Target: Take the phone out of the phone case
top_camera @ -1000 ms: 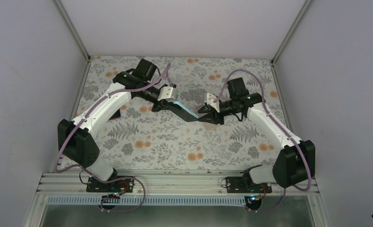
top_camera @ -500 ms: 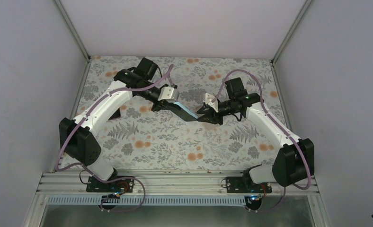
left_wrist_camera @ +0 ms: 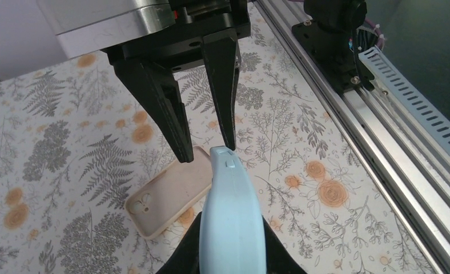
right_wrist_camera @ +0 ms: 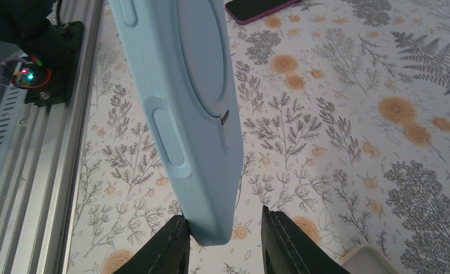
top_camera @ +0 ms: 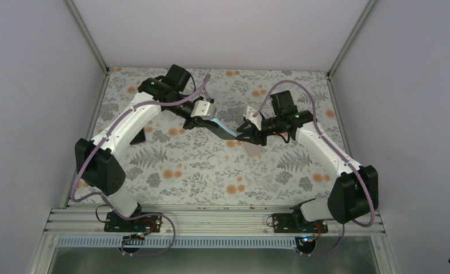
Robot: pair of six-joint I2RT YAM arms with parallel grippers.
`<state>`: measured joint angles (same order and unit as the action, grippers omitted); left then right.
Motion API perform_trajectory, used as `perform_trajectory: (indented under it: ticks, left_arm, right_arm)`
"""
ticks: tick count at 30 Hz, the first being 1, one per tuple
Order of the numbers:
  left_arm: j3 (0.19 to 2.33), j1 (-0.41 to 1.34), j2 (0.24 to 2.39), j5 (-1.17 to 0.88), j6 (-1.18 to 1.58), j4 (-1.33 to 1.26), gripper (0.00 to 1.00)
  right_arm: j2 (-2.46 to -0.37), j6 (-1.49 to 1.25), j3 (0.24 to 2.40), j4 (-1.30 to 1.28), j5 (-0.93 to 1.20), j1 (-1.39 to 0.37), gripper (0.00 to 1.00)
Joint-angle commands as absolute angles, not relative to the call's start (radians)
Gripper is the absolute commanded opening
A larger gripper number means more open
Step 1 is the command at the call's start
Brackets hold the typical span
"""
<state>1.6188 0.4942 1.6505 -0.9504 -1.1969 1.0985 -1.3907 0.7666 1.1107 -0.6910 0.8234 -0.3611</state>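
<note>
While the left gripper (top_camera: 206, 121) is closed narrowly on one end of the light blue phone case (left_wrist_camera: 231, 217), holding it in the air over the middle of the floral counter (top_camera: 200, 171), the right gripper (right_wrist_camera: 225, 242) stands moderately open around the opposite end. In the right wrist view the case's rounded corner sits between that gripper's two black fingers, pressed against one of them, with a clear gap to the other. The left wrist view agrees: one fingertip meets the case's end and the other hangs apart from it. From above, a dark face shows inside the blue rim, which looks like the phone (top_camera: 221, 132) seated in its case, though the wrist views show only the blue back and side buttons. The case slants down from the left gripper toward the right one, clear of the counter. Directly beneath the meeting point a beige case (left_wrist_camera: 165, 197) lies flat and empty on the counter, its camera cutout showing. A dark purple-rimmed device (right_wrist_camera: 256, 8) lies flat farther off, well apart from both grippers. The aluminium rail (left_wrist_camera: 382, 142) along the near edge is well away, and bare counter lies on every side of the held case.
</note>
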Motion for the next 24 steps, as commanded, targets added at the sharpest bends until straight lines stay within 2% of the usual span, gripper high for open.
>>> perform_trajectory:
  ticks: [1, 17, 24]
  left_arm:
    - [1.648, 0.551, 1.670, -1.316, -1.280, 1.307, 0.02]
    - [1.638, 0.566, 1.655, -1.350, -1.318, 1.357, 0.02]
    - [1.637, 0.577, 1.650, -1.359, -1.311, 1.357, 0.02]
  right_arm:
    - [-1.388, 0.676, 1.150, -0.380, 0.684, -0.358, 0.33]
    - [-1.375, 0.702, 1.121, -0.289, 0.524, -0.357, 0.31]
    - [-1.361, 0.696, 1.090, -0.237, 0.468, -0.357, 0.37]
